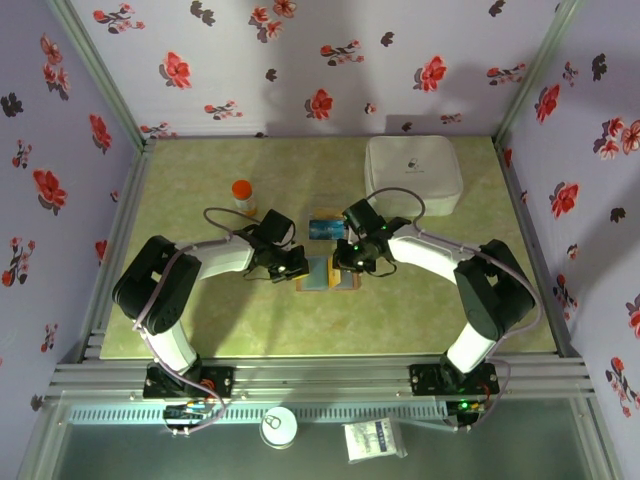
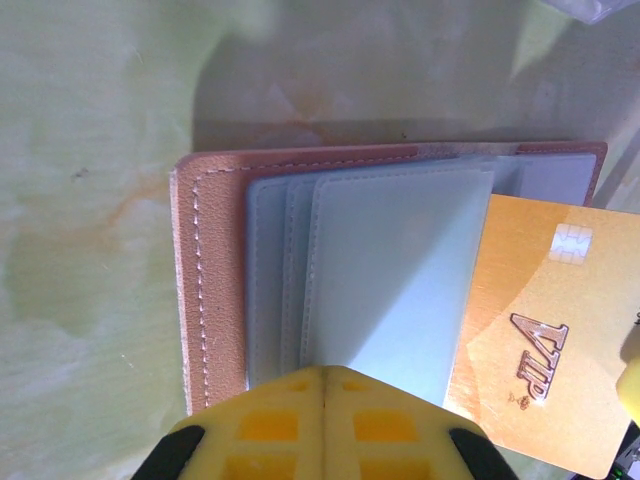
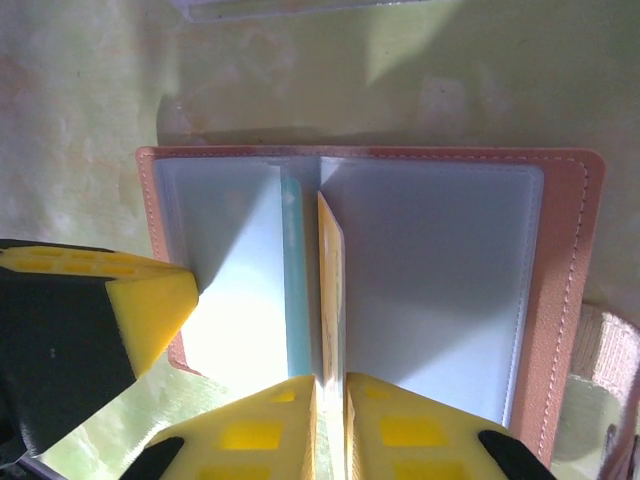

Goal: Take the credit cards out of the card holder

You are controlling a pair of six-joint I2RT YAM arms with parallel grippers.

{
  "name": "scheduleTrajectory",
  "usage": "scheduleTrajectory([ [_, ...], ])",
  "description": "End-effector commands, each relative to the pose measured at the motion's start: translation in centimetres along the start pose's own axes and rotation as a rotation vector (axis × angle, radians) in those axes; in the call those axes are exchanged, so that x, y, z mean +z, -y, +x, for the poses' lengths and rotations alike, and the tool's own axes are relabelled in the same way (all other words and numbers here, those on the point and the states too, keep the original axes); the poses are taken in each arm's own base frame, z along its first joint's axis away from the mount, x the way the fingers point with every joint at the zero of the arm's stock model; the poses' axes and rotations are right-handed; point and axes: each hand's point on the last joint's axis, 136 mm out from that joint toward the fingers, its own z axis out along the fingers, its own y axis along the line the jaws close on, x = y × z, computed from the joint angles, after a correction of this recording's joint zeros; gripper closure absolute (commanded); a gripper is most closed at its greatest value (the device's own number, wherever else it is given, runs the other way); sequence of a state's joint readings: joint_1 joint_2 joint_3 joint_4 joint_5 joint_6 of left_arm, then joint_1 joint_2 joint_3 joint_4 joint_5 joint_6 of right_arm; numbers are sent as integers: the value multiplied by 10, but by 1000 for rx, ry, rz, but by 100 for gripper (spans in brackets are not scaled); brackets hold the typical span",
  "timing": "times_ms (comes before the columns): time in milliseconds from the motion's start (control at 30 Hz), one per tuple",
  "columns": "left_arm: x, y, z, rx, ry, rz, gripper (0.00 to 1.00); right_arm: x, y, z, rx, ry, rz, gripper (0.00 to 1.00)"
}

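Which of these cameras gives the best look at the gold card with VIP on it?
The left wrist view: the gold plastic VIP card shows its face, chip and lettering legible. The right wrist view catches just its thin edge between the grey-blue sleeves. From the top camera it is too small to tell apart.

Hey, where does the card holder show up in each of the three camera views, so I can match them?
Top external: the card holder lies open just below picture centre.
Left wrist: it sits mid-frame, tan stitched rim at left, grey-blue sleeves at centre.
Right wrist: it spreads across the middle, stitched rim at right.
Shared landmark: the gold card, flat at lower right in the left wrist view, edge-on at the centre fold in the right wrist view.
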State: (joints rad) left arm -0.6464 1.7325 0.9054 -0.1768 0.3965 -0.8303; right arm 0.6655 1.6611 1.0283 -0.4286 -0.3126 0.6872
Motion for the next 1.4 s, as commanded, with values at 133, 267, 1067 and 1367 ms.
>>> scheduleTrajectory([
  [133,-1,-2,6,26,-9,2,100,-5,-2,5,-12,-7,43,84],
  [267,-2,-1,6,28,-10,4,100,-4,-1,7,-9,-5,54,86],
  [1067,-18,6,-2,35,33,17,94,-65,-9,-12,-409,51,135,95],
  [1367,-31,-11,2,9,63,-16,93,-78,5,-21,-975,-104,250,97],
])
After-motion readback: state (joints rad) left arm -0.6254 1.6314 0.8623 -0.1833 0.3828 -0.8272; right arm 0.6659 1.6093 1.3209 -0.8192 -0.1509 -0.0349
